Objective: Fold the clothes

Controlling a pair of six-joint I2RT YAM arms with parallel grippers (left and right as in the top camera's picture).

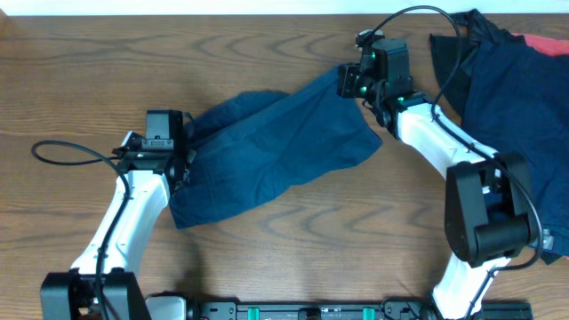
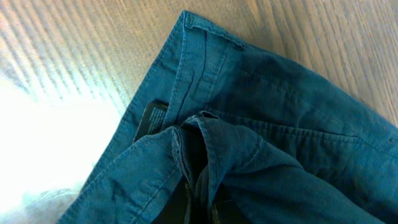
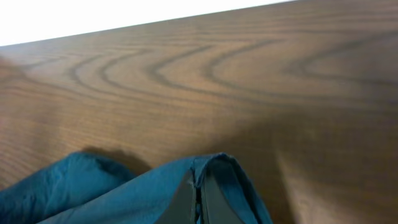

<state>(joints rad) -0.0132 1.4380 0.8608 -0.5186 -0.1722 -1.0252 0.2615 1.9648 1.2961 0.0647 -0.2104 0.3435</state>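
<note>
Dark blue shorts (image 1: 276, 151) are held stretched slantwise over the middle of the wooden table (image 1: 267, 36), as I see them from the overhead camera, with one end low on the left and the other raised toward the far right. I have both arms on them.

The left gripper (image 1: 184, 151) sits at the left end of the cloth. Its wrist camera shows the stitched waistband (image 2: 186, 68) with a belt loop (image 2: 214, 34) and a small black label (image 2: 152, 119) inside. Just beside the label the cloth is bunched into a pinched ridge that runs down into the jaws. The fingers are mostly hidden by cloth, but they read as clamped on the shorts.

The right gripper (image 1: 347, 84) holds the far right corner of the same garment. In its wrist view the grey fingers (image 3: 186, 202) are pressed close together, with a fold of blue cloth draped over and around them, well above the table.

Between the two grips the shorts are held up off the wood, their top edge drawn nearly straight.

To the right, well apart from the shorts, a heap of dark clothes (image 1: 507, 89) covers the table's far corner, and a red piece (image 1: 549, 43) shows at its top edge. A black cable (image 1: 62, 156) loops above the wood at the left.
</note>
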